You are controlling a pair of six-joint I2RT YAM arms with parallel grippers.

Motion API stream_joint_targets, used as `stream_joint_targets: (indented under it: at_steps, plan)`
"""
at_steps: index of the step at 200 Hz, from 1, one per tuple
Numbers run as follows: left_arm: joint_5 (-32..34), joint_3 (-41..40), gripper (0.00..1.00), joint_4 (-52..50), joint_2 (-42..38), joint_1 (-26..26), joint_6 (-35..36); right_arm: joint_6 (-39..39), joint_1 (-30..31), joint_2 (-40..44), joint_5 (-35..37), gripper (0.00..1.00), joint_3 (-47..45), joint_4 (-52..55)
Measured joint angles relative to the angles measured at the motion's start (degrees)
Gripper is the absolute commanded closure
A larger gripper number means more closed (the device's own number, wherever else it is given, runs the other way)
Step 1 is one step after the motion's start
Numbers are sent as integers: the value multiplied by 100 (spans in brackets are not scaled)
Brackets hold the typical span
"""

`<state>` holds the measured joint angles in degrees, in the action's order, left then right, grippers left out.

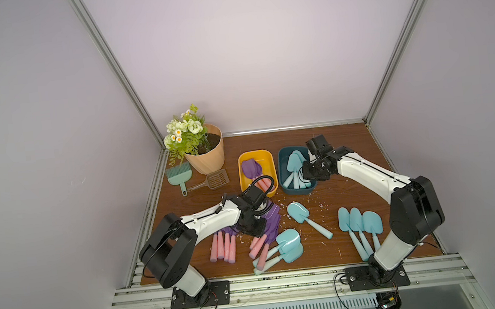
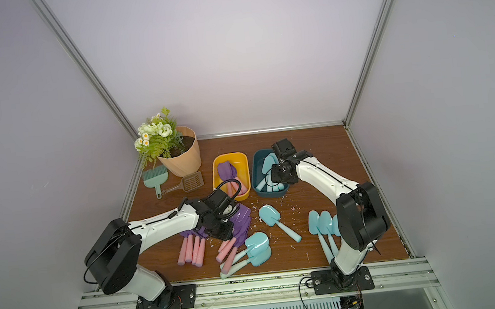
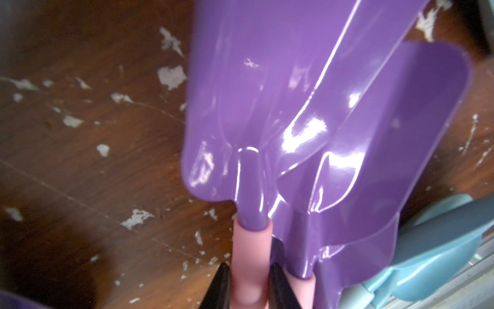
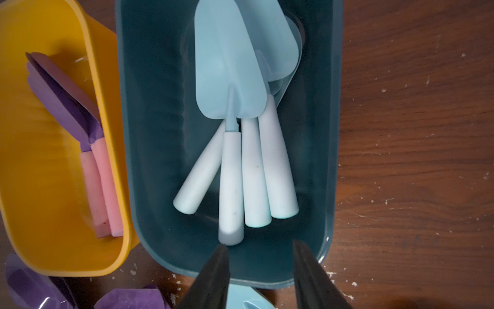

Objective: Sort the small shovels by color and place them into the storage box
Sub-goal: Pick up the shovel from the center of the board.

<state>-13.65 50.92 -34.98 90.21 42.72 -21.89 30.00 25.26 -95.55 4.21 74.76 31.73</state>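
Purple shovel [image 3: 240,93]: lies on the wooden table [image 3: 80,160], blade pointing away from the left pincer [image 3: 250,270], pink handle [image 3: 251,246] between its fingertips.
Left pincer state: clamped narrow on that pink handle, just behind the neck where handle meets blade.
Neighbour shovel [image 3: 401,133]: also purple, tucked partly under the held blade, just beside the left pincer.
Right pincer [image 4: 260,248]: jaws partly apart, holding nothing, hanging over the near end of the teal box [image 4: 149,133].
Boxed blue shovels [image 4: 230,67]: handles fan toward the right pincer, blades away from it.
Yellow box [image 4: 16,133]: touching the teal box, off to one side of the right pincer, holding purple shovels.
Loose shovels: pink-handled ones [image 1: 223,247] close by the left pincer; some blue ones [image 1: 360,221] near it too.
Risk, overlap: lifting may drag the neighbour shovel up, then drop it.
Risk, grip: glossy plastic held at one end may pivot, so the blade sags and catches the yellow box rim.
Risk, crowding: the boxes sit together, so a delivery could bring the arms into contact.
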Motion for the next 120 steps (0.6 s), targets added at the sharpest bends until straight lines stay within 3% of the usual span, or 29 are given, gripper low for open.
stream_joint_targets:
  at_steps: [85,120]
  plan:
    - [-107,739,99,-721,-820,0,439,94,0,33,-2,56,-76,-70]
    - [22,1600,99,-1029,-737,-168,450,107,0,33,0,56,-76,-70]
